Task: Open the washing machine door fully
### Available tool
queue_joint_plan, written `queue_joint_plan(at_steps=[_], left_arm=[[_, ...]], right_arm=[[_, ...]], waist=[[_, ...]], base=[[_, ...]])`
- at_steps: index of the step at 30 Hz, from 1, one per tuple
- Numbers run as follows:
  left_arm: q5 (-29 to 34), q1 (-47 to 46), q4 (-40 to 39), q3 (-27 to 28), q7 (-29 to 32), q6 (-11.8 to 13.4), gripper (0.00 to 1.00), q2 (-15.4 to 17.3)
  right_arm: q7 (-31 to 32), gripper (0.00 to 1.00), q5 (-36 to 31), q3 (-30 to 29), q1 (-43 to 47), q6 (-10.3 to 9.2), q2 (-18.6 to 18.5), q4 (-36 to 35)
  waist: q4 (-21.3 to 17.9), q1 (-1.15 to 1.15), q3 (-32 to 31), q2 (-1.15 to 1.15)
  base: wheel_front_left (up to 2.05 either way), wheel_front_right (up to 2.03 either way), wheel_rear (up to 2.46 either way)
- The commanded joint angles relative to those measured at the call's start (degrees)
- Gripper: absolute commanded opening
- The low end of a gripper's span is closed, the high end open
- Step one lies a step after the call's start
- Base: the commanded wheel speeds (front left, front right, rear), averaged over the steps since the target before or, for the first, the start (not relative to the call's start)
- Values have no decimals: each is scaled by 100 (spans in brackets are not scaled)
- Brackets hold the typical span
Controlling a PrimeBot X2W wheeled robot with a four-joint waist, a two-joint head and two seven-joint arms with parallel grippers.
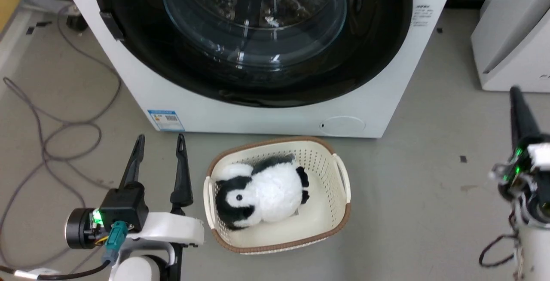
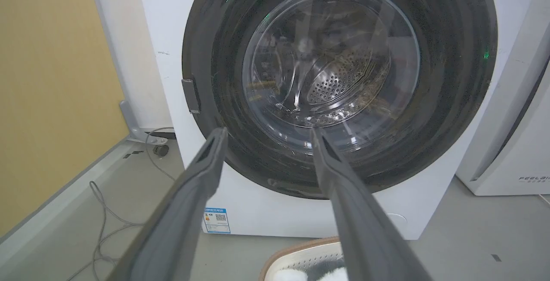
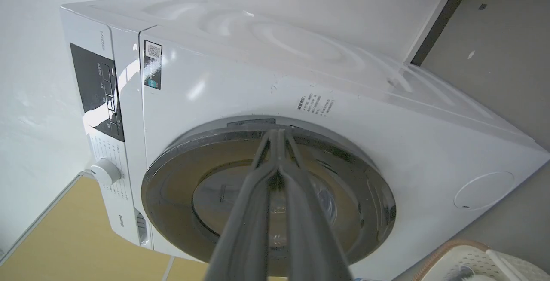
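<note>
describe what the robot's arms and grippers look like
The left gripper has two long, dark, tapering fingers on a black block with a green light, a teal connector with a black cable, and a white forearm shell. The right gripper has the same dark fingers, a green light, pale casing and a looping black cable.

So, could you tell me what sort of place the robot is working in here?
Probably a laundry area: a white washing machine, a second white appliance beside it, and a basket on the floor.
</note>
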Motion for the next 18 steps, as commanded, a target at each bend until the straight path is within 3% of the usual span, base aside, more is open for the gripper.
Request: queue_joint_plan(at_steps=[1, 18], left_arm=[[-2, -113, -38, -22, -56, 39, 100, 2], [-75, -627, -157, -57, -260, 169, 100, 3]], right_arm=[[52, 0, 188, -50, -232, 4, -72, 101], [229, 0, 624, 59, -2175, 5, -644, 1238]], waist=[[50, -1, 115, 0], [365, -1, 944, 0]], base=[[0, 0, 0], [0, 0, 0]])
